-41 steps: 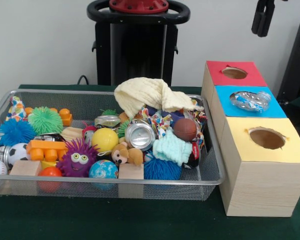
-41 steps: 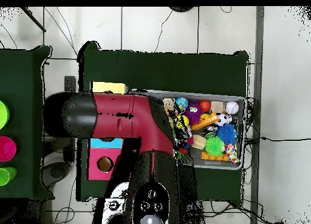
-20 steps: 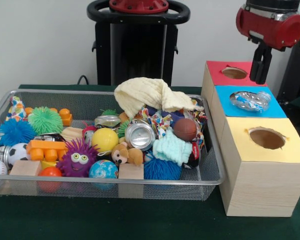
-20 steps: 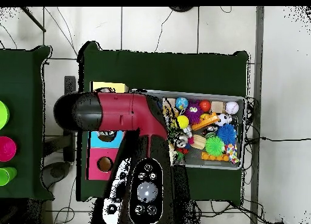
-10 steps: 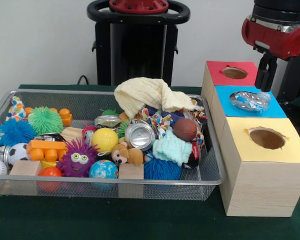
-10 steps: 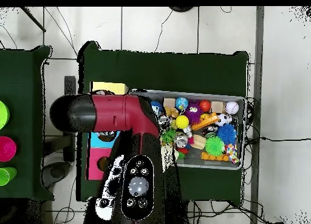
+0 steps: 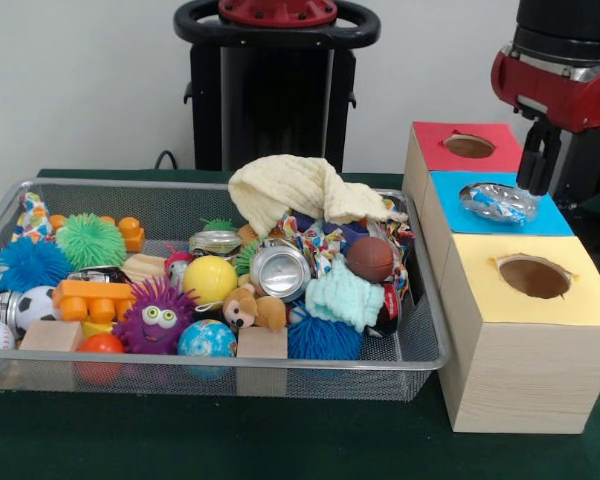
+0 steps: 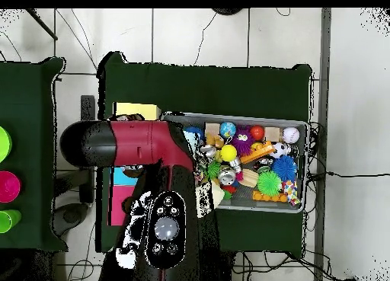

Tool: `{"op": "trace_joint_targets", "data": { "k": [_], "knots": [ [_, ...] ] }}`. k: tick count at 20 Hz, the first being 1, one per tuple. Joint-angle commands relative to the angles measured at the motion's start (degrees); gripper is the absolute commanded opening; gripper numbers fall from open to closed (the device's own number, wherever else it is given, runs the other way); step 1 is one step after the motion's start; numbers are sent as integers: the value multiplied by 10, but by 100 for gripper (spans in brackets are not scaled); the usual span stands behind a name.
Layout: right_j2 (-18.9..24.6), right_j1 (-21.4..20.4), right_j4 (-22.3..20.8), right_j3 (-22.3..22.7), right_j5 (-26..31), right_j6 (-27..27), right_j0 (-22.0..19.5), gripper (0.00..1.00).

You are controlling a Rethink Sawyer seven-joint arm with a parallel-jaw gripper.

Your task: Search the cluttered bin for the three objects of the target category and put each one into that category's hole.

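The bin [image 7: 420,355] sits on the green table [image 7: 210,440], full of toys — a purple fuzzy monster [image 7: 156,318], a yellow ball [image 7: 210,279], a silver can [image 7: 280,270]. Beside it stand three boxes. A crumpled wrapper [image 7: 498,201] sits in the blue box [image 7: 555,218] hole. The gripper [image 7: 536,165] hangs just above it — it is together.

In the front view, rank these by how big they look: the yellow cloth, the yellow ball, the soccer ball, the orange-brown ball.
1. Yellow cloth, clearly largest.
2. Yellow ball.
3. Soccer ball and orange-brown ball look about alike; the soccer ball is partly hidden, so I won't rank them.
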Motion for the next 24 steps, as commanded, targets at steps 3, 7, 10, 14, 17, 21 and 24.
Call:
{"op": "trace_joint_targets", "data": {
  "k": [3, 7, 10, 14, 17, 21, 24],
  "knots": [
    [31, 54, -9, 17, -60, 28, 9, 0],
    [28, 62, -5, 12, -66, 32, 14, 0],
    [27, 66, -3, 11, -69, 33, 16, 0],
    [23, 73, -2, 6, -74, 36, 20, 0],
    [23, 78, -1, 5, -78, 34, 19, 0],
    [23, 81, -1, 4, -80, 31, 17, 0],
    [20, 86, -5, 4, -75, 28, 18, 0]
  ]
}}
